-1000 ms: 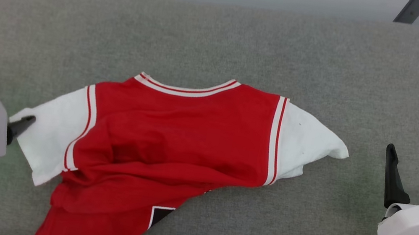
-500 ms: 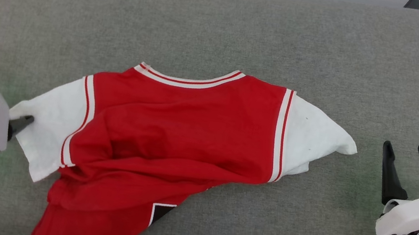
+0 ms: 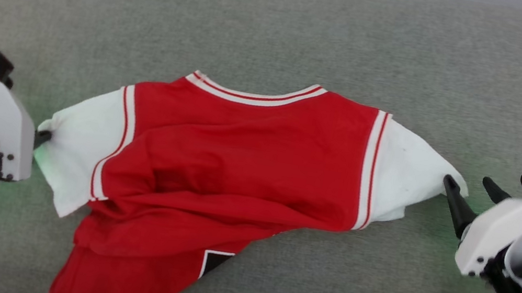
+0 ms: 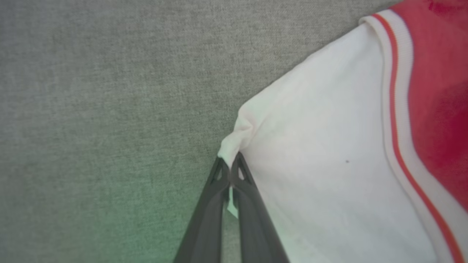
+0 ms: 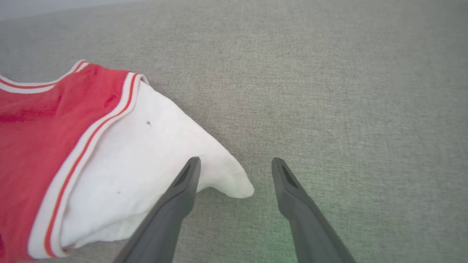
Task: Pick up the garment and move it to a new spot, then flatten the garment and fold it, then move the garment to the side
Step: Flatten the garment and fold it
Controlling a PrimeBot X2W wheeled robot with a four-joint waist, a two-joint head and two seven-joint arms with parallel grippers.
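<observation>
Pickup step: red jersey (image 3: 237, 163) lies rumpled on grey fabric surface (image 3: 281, 22). L gripper (image 4: 230, 164) is pinching one white sleeve corner (image 4: 234, 146); R gripper (image 5: 236, 160) is spread, other sleeve tip (image 5: 241, 188) between its fingers. Next, prob: R closes there, then both lift evenly.

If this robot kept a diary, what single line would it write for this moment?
left gripper: shut on garment sleeve tip | right gripper: open at other sleeve tip | garment: rumpled, not folded
</observation>
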